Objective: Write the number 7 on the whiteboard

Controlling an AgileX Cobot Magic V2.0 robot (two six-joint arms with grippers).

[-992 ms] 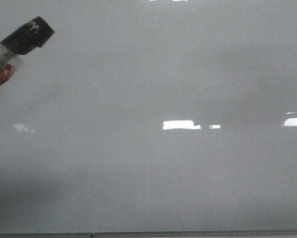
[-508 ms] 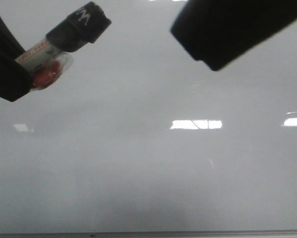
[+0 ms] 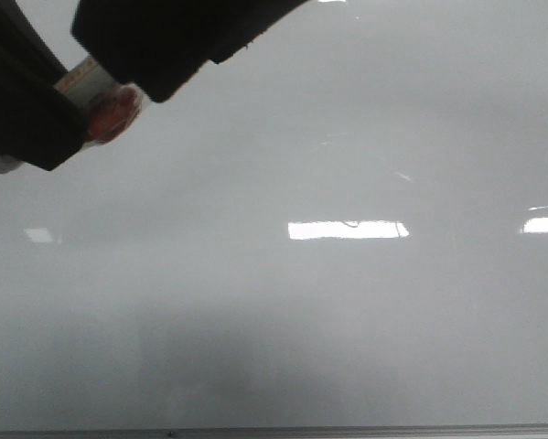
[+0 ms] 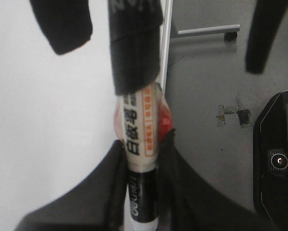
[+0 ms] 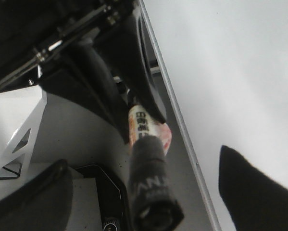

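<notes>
Left gripper (image 4: 141, 159) clamps the marker (image 4: 143, 130), cap (image 4: 134, 48) on, at the far left over the bare whiteboard (image 3: 347, 320); right gripper (image 5: 153, 192) straddles the cap, fingers spread, not touching

Grey floor (image 4: 206, 72) beyond the board edge, marked with scuffs (image 4: 232, 113); a pale metal frame leg (image 4: 208, 31) stands on it.

Left gripper (image 4: 143, 159) clamped on capped marker (image 4: 142, 120); whiteboard (image 4: 43, 120) beside; dark right fingers (image 4: 62, 21) flank cap.
</notes>
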